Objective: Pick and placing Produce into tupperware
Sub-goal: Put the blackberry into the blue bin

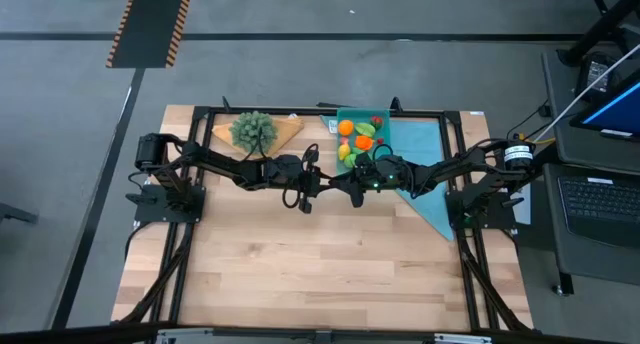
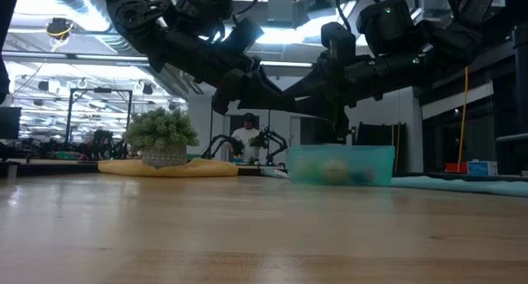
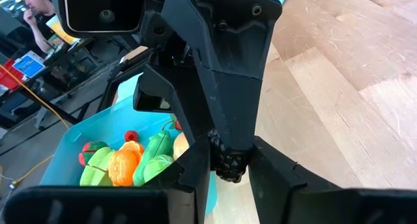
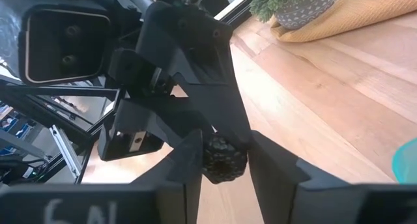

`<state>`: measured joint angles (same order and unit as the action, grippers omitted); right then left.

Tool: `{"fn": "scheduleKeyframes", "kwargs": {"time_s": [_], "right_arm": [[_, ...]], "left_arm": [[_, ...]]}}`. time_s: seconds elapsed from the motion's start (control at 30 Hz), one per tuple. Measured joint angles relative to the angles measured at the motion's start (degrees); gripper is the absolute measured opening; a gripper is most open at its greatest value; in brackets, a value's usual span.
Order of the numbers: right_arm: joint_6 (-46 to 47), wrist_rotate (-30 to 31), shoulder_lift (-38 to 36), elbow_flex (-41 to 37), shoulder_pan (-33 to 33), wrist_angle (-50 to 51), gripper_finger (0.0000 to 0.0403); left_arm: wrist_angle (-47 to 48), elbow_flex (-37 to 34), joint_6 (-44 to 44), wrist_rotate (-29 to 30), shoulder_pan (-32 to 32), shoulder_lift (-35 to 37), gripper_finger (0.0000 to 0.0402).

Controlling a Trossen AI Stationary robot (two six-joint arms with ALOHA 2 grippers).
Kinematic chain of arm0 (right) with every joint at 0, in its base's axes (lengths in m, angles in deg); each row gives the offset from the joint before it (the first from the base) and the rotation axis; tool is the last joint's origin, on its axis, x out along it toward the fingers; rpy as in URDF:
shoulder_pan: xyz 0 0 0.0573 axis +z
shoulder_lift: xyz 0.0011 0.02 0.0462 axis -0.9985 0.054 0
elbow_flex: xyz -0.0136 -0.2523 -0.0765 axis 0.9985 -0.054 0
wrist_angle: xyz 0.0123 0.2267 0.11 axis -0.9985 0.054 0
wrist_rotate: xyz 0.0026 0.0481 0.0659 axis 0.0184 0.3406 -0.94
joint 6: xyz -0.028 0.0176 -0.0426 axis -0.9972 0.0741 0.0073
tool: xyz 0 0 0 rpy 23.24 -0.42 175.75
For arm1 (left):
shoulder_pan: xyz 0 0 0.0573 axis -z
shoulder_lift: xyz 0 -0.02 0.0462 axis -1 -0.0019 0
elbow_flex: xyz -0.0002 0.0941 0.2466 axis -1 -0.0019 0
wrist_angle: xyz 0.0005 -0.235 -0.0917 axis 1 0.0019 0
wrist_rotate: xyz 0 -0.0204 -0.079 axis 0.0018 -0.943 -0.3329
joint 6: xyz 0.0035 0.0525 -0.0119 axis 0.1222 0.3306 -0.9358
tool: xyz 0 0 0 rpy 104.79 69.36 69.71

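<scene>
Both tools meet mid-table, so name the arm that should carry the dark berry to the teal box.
Right. The left tool and right tool both pinch the dark berry mid-table; the teal box sits on the right arm's side.

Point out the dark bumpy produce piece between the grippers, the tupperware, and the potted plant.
dark bumpy produce piece (image 4: 224,160): right wrist view, its rounded front face.
tupperware (image 2: 380,163): low view, bare part of the near side wall.
potted plant (image 1: 254,129): high view, middle of the foliage.
</scene>
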<state>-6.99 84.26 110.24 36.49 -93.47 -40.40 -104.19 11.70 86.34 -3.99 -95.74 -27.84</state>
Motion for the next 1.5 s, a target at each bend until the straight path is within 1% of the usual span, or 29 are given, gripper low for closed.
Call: {"fn": "scheduleKeyframes", "kwargs": {"time_s": [0.17, 0.43, 0.6, 0.8, 0.87, 0.97, 1.23, 1.33, 1.4, 1.5], "right_arm": [[-0.1, -0.1, 0.0, 0.0, 0.0, 0.0, 0.0106], [-0.9, -0.1, 0.0, 0.0, 0.0, 0.0, 0.0101], [-0.9, -0.1, 0.0, 0.0, 0.0, -0.1, 0.0103], [-2.0, -0.7, -0.8, 0.0, -0.9, -0.3, 0.0100], [-2.2, -2.1, -1.4, 0.0, -1.5, -0.1, 0.0102], [-2.4, -3.9, -2.7, 0.2, -2.7, -0.5, 0.0106], [-4.0, -7.7, -3.3, 0.0, -5.9, 0.8, 0.0097], [-4.8, -8.1, -3.4, 0.0, -6.9, 0.8, 0.0102], [-5.3, -8.5, -3.4, 0.0, -7.7, 1.1, 0.0102], [-6.4, -10.7, -3.4, 0.0, -9.4, 1.8, 0.0096]], "left_arm": [[0.0, 0.0, 0.2, 0.0, 0.0, 0.0, 0.0079], [0.3, 0.0, -0.1, -0.2, 0.0, 0.0, 0.0120], [0.4, 0.0, -0.1, -0.2, 0.0, 0.0, 0.0129], [0.4, 0.1, 0.1, 0.7, 0.0, 0.8, 0.0116], [0.8, 0.1, 0.5, 1.0, 0.0, 1.7, 0.0110], [1.3, 0.1, 1.5, 2.8, 0.0, 3.9, 0.0102], [6.2, 0.1, 1.7, 4.6, -0.1, 9.9, 0.0088], [9.0, 0.0, 1.7, 5.1, -0.1, 10.6, 0.0084], [8.8, 0.1, 1.7, 5.8, -0.1, 11.0, 0.0081], [10.3, 0.1, 1.5, 8.2, -0.1, 10.9, 0.0076]]}}
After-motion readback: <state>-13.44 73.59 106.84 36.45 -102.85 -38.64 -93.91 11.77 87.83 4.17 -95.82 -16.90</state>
